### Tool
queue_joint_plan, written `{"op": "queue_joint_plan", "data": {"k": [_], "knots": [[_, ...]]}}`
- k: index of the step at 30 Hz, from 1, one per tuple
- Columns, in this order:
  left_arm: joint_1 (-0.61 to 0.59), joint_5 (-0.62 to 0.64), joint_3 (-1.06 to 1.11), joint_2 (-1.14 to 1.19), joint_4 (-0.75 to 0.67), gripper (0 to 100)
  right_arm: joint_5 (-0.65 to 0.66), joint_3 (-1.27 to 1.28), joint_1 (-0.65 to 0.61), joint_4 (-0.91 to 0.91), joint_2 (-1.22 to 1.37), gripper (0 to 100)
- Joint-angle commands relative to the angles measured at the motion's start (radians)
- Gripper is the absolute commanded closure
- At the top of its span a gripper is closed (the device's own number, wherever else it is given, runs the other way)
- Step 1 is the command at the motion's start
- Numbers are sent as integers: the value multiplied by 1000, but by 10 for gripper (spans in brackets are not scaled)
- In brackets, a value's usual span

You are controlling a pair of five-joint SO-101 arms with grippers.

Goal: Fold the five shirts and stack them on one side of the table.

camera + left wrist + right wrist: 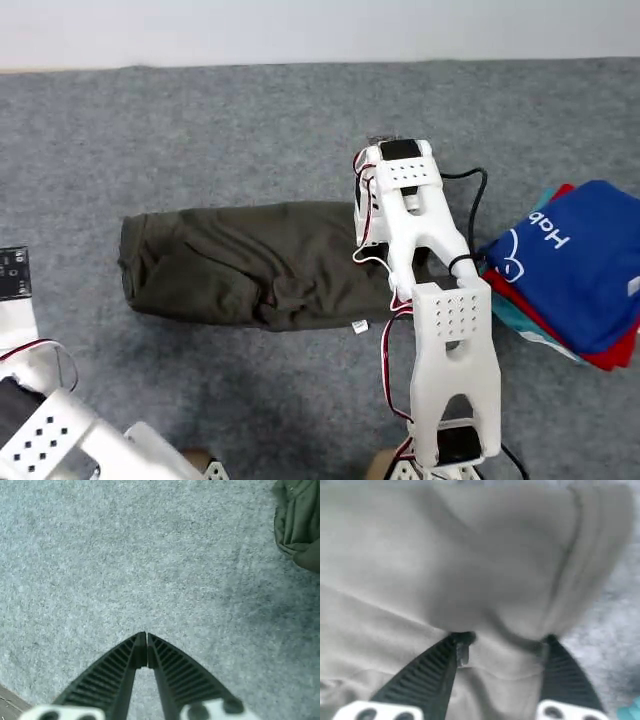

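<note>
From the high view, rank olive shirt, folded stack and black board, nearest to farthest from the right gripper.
1. Olive shirt, mid-table, directly under the right gripper.
2. Folded stack, table's right side.
3. Black board, far left edge.

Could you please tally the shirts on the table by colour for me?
Olive green shirt: 1
Blue shirt: 1
Red shirt: 1
Teal shirt: 1
Total: 4 that can be told apart. The stack may hide further layers.
</note>
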Motion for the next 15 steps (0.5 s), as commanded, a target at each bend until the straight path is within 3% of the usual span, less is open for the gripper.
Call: {"op": "queue_joint_plan", "data": {"k": [1,8,15], "knots": [[3,-8,-8,-11,5,992,60,6,-18,7,25,998],[3,-8,-8,-11,5,992,106,6,-44,24,-93,988],[3,-8,-10,-12,5,992,133,8,-180,51,-208,988]]}}
